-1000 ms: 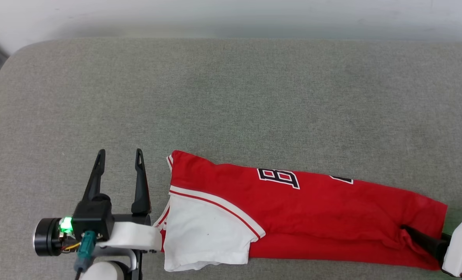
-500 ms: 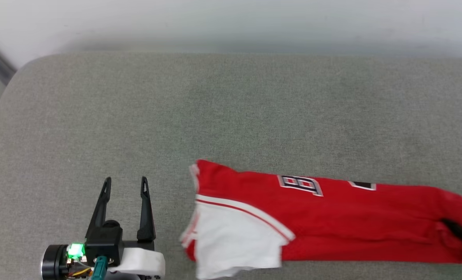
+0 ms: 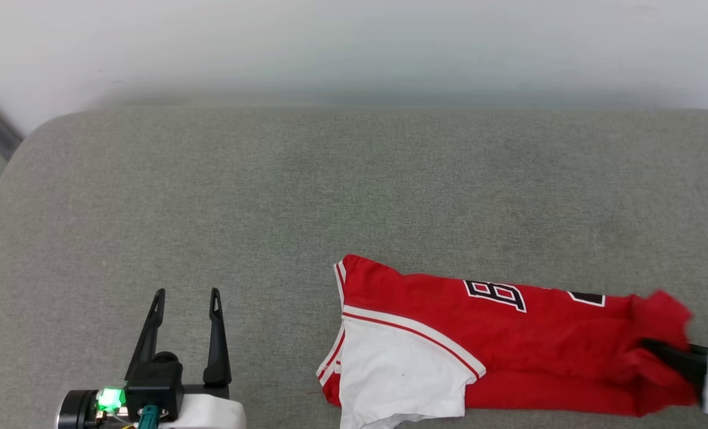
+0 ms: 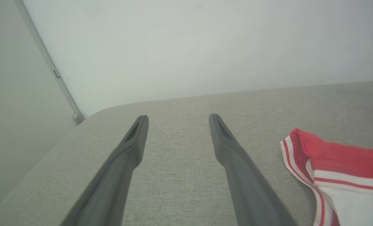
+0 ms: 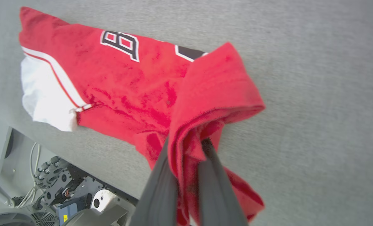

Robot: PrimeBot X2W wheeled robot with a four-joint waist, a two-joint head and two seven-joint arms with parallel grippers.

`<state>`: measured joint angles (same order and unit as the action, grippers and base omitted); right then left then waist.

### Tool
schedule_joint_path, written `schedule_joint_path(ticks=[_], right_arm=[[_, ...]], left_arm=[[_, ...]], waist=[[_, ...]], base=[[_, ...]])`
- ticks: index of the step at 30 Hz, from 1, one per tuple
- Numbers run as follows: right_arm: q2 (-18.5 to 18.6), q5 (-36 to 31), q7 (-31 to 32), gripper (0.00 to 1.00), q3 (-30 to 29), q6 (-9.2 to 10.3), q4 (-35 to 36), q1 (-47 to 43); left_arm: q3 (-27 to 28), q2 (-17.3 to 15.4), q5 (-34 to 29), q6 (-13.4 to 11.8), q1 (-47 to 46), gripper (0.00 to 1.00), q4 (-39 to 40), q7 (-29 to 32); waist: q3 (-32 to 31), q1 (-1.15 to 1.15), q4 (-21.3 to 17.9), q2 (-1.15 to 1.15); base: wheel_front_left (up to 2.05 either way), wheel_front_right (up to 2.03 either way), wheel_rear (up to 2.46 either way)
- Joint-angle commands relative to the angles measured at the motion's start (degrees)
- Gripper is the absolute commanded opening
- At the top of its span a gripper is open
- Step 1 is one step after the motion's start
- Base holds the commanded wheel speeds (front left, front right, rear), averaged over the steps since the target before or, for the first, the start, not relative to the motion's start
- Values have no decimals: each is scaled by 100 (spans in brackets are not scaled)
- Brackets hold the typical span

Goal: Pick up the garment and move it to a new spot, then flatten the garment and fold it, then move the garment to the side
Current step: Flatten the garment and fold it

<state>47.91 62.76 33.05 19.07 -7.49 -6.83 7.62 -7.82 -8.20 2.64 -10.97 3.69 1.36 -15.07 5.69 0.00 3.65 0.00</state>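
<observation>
Grey cushion (image 3: 270, 196), head cam: garment (image 3: 509, 333) lay by its front-right corner, left gripper (image 3: 188, 293) gaped wide, well apart. Left wrist: garment sat right of the spread fingers (image 4: 127, 150). Right wrist: right gripper (image 5: 186, 144) clamped its bunched red end.

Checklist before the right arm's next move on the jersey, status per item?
1. Right gripper shut on the garment at its red end: ok.
2. Left gripper open, holding nothing: ok.
3. Left gripper apart from the white sleeve: ok.
4. Garment lying flat: not ok, gripped end bunched up.
5. All layers pinched: cannot tell.
</observation>
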Motion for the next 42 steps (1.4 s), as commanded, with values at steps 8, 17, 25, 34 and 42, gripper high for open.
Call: schedule_joint_path(ticks=[8,17,25,34,42], right_arm=[[-851,-642,625,0,636,0,1123,862],[-2028,-1312,882,0,1941,0,402,2205],[-2780,-1692,537,0,2988,1,-887,2961],[-2898,-1990,-545,100,3951,2,-1633,3352],[-2231,-2414,-1944,100,3269,2,-847,3407]], left_arm=[[46,128,-123,170,-166,100,-44,-13],[18,235,-165,277,-418,100,-104,-13],[2,315,-167,327,-610,100,-157,-13],[90,357,-158,388,-544,100,-270,-13],[233,341,-166,417,-286,100,-257,-13]], waist=[[189,0,53,0],[497,0,169,0],[736,0,228,0],[586,0,193,0],[168,0,-3,0]], base=[[0,0,0],[0,0,0],[0,0,0],[0,0,0],[0,0,0]])
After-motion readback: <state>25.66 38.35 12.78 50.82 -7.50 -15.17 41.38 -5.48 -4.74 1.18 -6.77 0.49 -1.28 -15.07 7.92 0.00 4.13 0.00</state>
